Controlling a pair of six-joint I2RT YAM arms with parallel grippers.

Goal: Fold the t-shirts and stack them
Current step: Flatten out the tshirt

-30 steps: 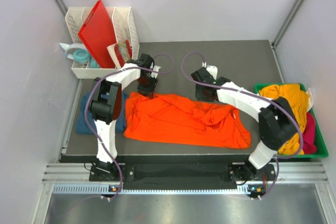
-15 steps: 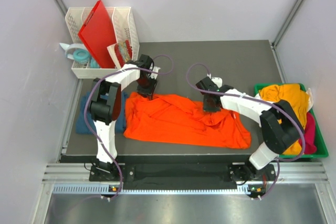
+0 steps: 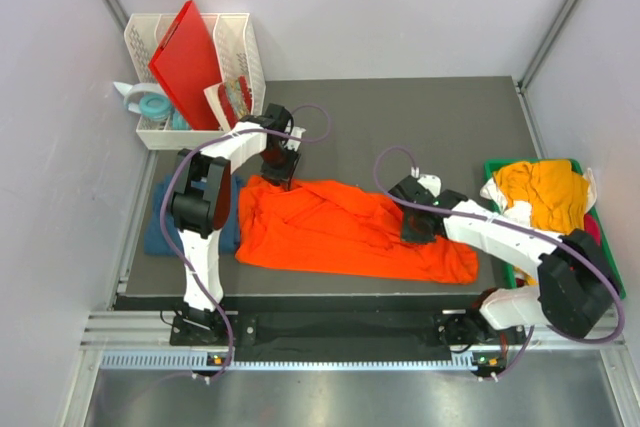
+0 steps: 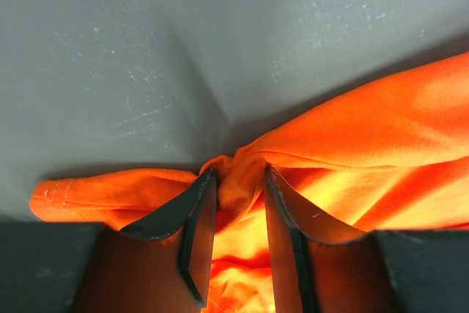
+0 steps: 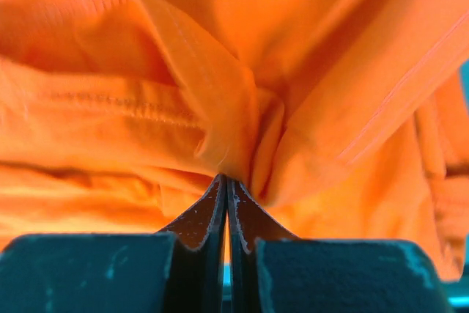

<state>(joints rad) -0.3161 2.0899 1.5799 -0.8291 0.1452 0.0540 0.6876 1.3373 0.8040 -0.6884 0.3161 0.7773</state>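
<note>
With left gripper (image 4: 238,175), clamps orange t-shirt (image 3: 330,232) at its far corner; with right gripper (image 5: 226,179), nips a fold tight, likely for spreading flat.

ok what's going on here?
Both arms are working on the orange shirt spread on the table. The left gripper pinches its far left edge; the right gripper is shut on a fold in the shirt's right part. A blue shirt lies at the table's left edge. A yellow shirt tops the green bin.

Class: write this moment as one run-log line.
left gripper: shut on orange t-shirt | right gripper: shut on orange t-shirt | orange t-shirt: rumpled on table
</note>
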